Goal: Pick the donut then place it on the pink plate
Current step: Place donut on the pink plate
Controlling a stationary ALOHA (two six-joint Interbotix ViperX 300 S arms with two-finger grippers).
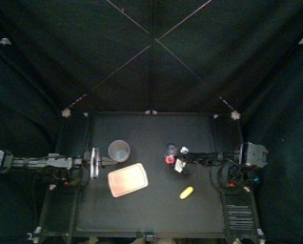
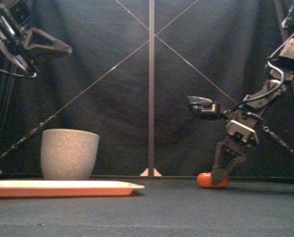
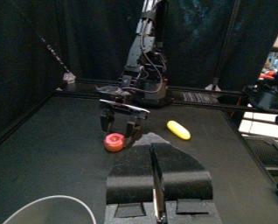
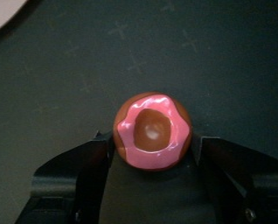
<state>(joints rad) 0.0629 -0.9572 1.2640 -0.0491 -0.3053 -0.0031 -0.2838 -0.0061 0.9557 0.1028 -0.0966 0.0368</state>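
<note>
**Right gripper on the donut, tabletop right of centre**

Surface: flat, matte black table (image 1: 154, 212). A black curtain (image 1: 151, 57) hangs behind it and down both sides.

Donut (image 4: 153, 131): a round ring with a brown body, glossy pink icing and a shallow hollow in the middle. It is down at the table surface, right of centre and well apart from the plate. My right gripper (image 4: 156, 149) comes down on it from the right. The two jaws press against its opposite sides and pinch it.

Plate (image 1: 128, 179): a flat, thin pink slab with rounded corners. It lies left of centre, turned at an angle to the table edges. From the front it shows only as a low pale-pink strip.

Cup (image 2: 69, 153): tall, grey and speckled, with a round mouth and walls that taper slightly downward. It stands upright just behind the plate. I cannot tell what is in it.

Yellow toy (image 3: 179, 129): a smooth, elongated piece lying loose on the table, toward the front and to the right of the plate. It is apart from the donut.

My left gripper (image 3: 156, 157) is raised at the table's left side. Its jaws are pressed together with nothing between them.
</note>
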